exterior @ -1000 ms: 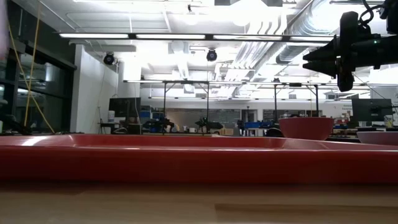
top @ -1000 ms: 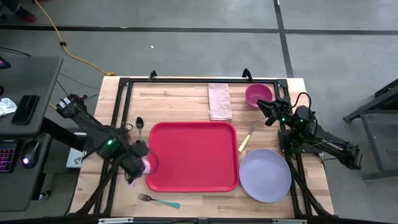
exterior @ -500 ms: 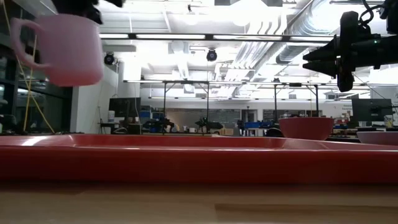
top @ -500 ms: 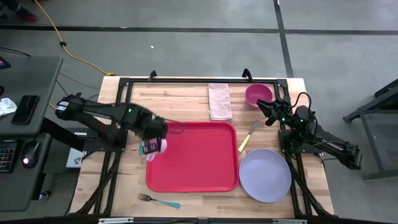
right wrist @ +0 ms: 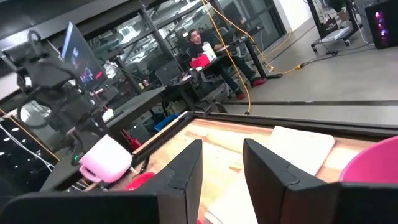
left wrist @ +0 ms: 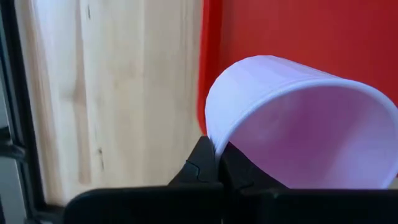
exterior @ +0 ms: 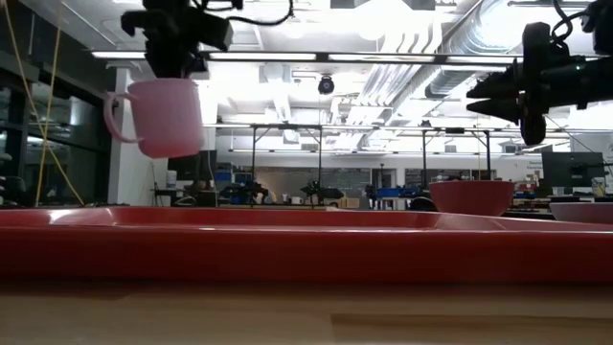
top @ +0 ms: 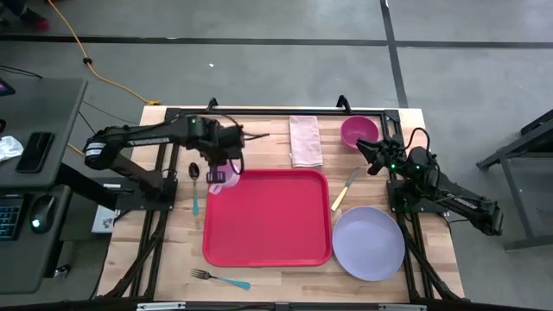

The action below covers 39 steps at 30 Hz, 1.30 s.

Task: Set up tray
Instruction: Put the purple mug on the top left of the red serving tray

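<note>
The red tray (top: 268, 216) lies flat in the middle of the table. My left gripper (top: 223, 166) hangs above the tray's far left corner, shut on a pink mug (top: 216, 179). The low view shows that mug (exterior: 163, 117) in the air, its handle (exterior: 115, 113) sticking out sideways. My right gripper (top: 363, 147) waits open in the air beside the magenta bowl (top: 359, 131), near the table's far right corner. In the right wrist view its fingers (right wrist: 186, 171) stand apart with nothing between them. My left gripper pinches the mug's rim (left wrist: 214, 146), one finger inside the mug and one outside. The fingers come from above, pointing down. The mug (exterior: 163, 117) hangs below them, lifted clear of the tray and slightly tilted.
A lavender plate (top: 369, 243) sits right of the tray, a knife (top: 345, 188) at the tray's right edge. A folded napkin (top: 304, 140) lies beyond the tray. A spoon (top: 194, 177) lies left of it, a fork (top: 220, 279) near the front edge.
My left gripper has carried the mug from beside the tray's near left part toward the table's far edge, along the tray's left side, up to its far left corner. The mug has stayed lifted in the hold.
</note>
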Tool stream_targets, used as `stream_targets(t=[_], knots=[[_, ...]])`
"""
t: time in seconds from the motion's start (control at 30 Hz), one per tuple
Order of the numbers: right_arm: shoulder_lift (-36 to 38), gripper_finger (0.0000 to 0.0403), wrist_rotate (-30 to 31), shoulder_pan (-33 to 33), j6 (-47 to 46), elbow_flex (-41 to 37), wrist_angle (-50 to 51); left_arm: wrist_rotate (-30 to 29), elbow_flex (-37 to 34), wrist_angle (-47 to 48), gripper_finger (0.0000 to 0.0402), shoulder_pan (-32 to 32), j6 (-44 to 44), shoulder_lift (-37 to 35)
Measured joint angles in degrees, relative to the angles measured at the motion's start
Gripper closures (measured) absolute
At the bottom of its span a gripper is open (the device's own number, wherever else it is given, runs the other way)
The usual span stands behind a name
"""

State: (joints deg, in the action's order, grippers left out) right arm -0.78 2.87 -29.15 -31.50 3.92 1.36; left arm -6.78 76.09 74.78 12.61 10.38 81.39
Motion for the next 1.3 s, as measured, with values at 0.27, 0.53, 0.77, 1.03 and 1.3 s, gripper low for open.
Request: stream_targets(t=[0.27, 0.53, 0.77, 1.03, 1.3], knots=[[0.0, 0.0308, 0.0, 0.0, 0.0, 0.0, 0.2, 2.8, 0.0, -1.1, 0.0387, 4.9, 10.5, 4.9], [0.0, 0.0308, 0.0, 0.0, 0.4, 0.0, 0.9, 4.5, 0.0, -2.0, 0.0387, 5.8, 14.9, 8.6], [0.0, 0.0308, 0.0, 0.0, 2.0, 0.0, 1.0, 4.1, -4.5, -5.2, 0.0387, 5.8, 14.4, 8.9], [0.0, 0.0308, 0.0, 0.0, 2.0, 0.0, 1.0, 3.6, -10.6, -7.7, 0.0387, 5.8, 11.5, 8.7], [0.0, 0.0308, 0.0, 0.0, 1.9, 0.0, 1.0, 4.2, -11.2, -10.3, 0.0387, 5.8, 11.2, 8.7]])
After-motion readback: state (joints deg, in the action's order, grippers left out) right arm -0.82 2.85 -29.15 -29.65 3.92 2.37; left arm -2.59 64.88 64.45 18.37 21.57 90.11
